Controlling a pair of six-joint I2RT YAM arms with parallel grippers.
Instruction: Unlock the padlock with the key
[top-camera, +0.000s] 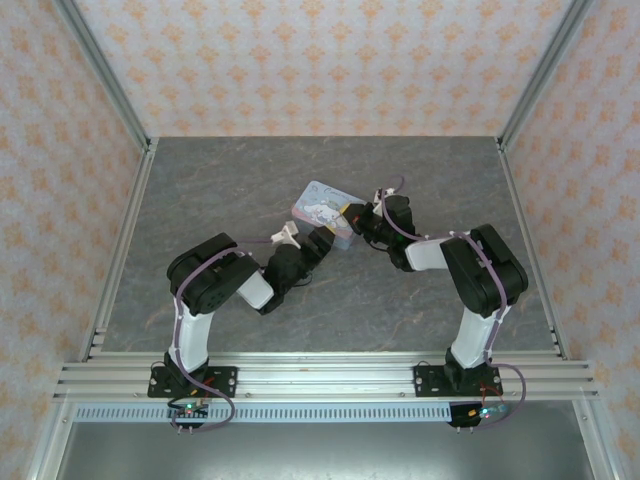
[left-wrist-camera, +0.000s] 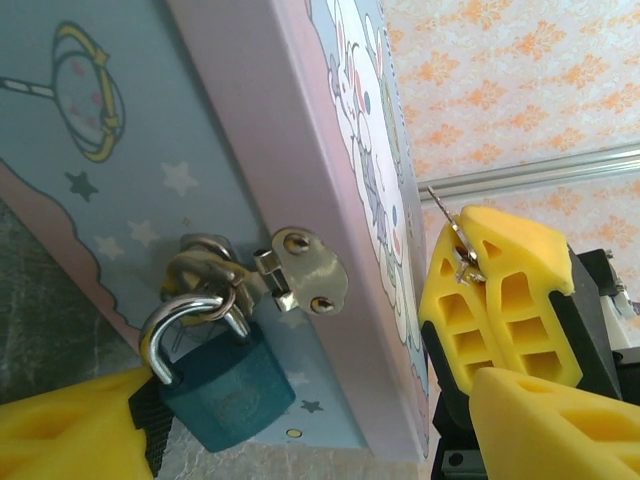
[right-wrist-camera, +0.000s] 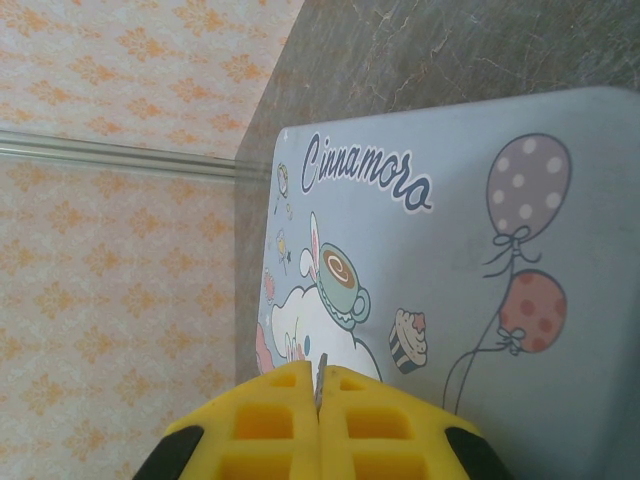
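Walls (top-camera: 300, 60) papered in an orange pattern enclose a grey marbled table (top-camera: 250, 180). A pale blue tin (top-camera: 322, 205) sits mid-table. The left gripper (left-wrist-camera: 305, 420) is spread either side of the padlock (left-wrist-camera: 225, 380), which hangs from the tin's hasp (left-wrist-camera: 300, 270). The right gripper (right-wrist-camera: 320, 395) pinches the key (right-wrist-camera: 320, 372) just above the tin.

Left wrist view, lower left: padlock (left-wrist-camera: 225, 385) corner hidden behind left gripper's fingertip (left-wrist-camera: 80, 430); tin (left-wrist-camera: 200, 120) cut off by top and left edges. Right wrist view, bottom centre: key (right-wrist-camera: 321, 375) mostly buried between right gripper's fingers (right-wrist-camera: 260, 430). Top view: padlock, key too small to tell.
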